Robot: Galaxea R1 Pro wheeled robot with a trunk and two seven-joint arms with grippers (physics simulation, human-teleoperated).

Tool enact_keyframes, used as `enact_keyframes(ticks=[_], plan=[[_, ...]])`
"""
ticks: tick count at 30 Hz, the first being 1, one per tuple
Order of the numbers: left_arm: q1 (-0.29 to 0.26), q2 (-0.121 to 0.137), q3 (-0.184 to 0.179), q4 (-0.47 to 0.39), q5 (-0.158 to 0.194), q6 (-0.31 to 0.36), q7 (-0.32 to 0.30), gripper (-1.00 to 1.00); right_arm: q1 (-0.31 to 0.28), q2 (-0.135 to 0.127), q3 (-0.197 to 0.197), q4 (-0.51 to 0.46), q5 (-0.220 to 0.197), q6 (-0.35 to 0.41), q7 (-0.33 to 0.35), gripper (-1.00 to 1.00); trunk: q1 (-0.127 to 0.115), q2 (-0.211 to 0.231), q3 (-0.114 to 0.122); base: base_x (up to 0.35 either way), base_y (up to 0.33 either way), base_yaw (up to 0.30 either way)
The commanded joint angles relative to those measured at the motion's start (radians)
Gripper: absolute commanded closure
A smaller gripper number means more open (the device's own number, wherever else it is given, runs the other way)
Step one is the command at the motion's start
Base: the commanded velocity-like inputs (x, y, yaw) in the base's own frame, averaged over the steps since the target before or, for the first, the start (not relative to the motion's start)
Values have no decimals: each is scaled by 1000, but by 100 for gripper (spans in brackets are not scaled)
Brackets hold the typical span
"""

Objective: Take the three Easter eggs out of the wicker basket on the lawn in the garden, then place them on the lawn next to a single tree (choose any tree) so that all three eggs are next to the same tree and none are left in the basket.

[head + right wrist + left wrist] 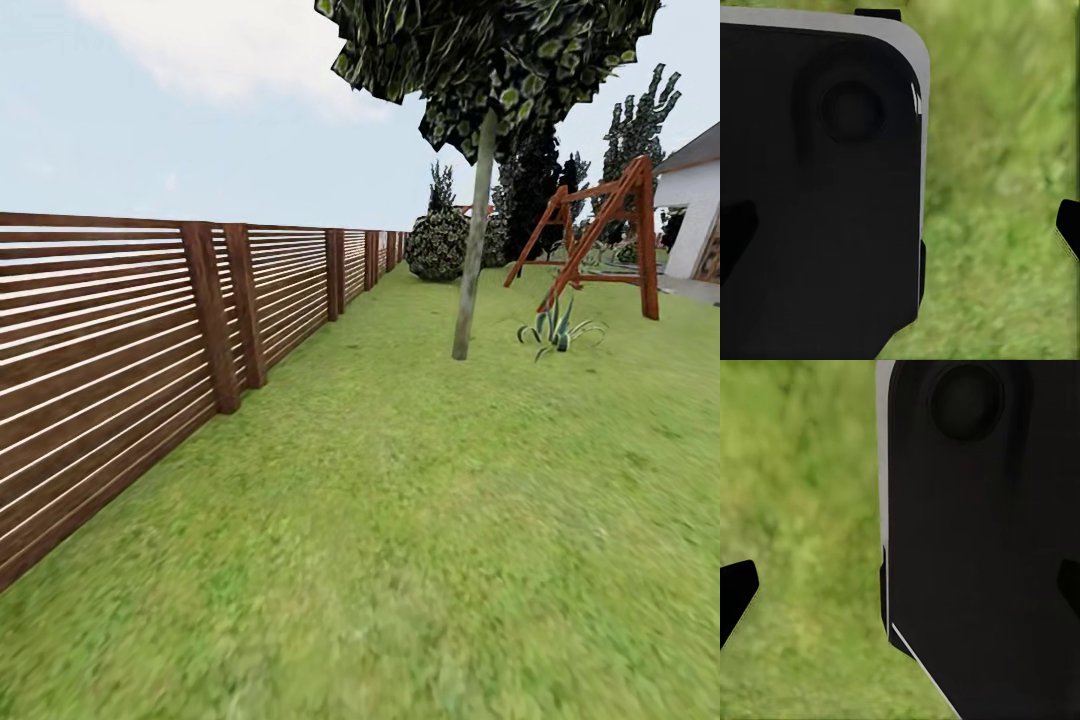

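- Ahead, the lawn runs wide and flat from the near foreground toward the far end of the garden, with much open grass in the middle.
- No writing, brand or label can be read on anything in sight.
- Along the left edge stands a brown slatted fence, receding into the distance.
- One tree rises from the grass right of the fence, its slender pale trunk leaning slightly under a dark leafy crown.
- Just right of the trunk's foot grows a small spiky plant; behind it stands a red-brown wooden swing frame.
- Farther back sits a round bush, and a white house closes the right edge.
- Left gripper: dark finger tips show at both sides, wide apart, above grass, with a black robot body between.
- Right gripper: fingers likewise apart, holding nothing.
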Motion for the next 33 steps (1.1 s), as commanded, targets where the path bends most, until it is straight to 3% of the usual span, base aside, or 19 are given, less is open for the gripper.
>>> enact_keyframes(ticks=[1, 33], plan=[[0, 0, 0, -1, 0, 1, 1, -100, -1, 0, 1, 2, 0, 0, -1, -100, 1, 0, -1, 330, 0, 0], [0, 0, 0, -1, 0, 1, 1, -100, -1, 0, 1, 2, 1, 1, -1, -100, 1, 0, -1, 330, 0, 0]])
